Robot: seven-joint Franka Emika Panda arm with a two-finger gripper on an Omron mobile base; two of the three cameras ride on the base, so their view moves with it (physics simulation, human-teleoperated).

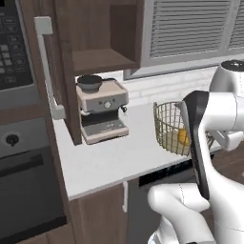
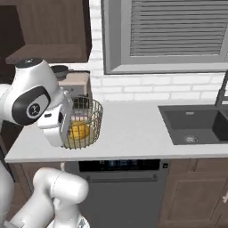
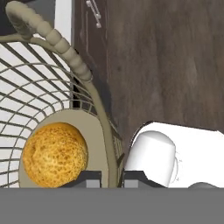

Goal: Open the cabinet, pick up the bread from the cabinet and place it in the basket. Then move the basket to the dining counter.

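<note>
One door of the cabinet (image 1: 57, 71) stands swung open at the far left, its long silver handle (image 1: 47, 66) facing the room and the shelf behind it bare, which fits the bread having come out of there. Just right of it an espresso machine (image 1: 101, 109) sits on the white counter (image 1: 109, 157) under the shelf. Further right the basket (image 1: 169, 126) is held up off the counter, with the bread (image 1: 183, 137) resting on its pale bottom; in the hand view the bread (image 3: 54, 155) lies left of the wire wall. The tool (image 3: 110, 178) straddles that wall at the rim, one fingertip (image 3: 89, 178) inside and the other outside, the two drawn close on the basket's rim, seemingly pinching it so the basket is lifted with the bread riding inside. At the far right a dark sink (image 2: 196, 124) is set into the counter below the shuttered window (image 2: 164, 33). By my judgement the carrying to the dining counter is not yet done.
</note>
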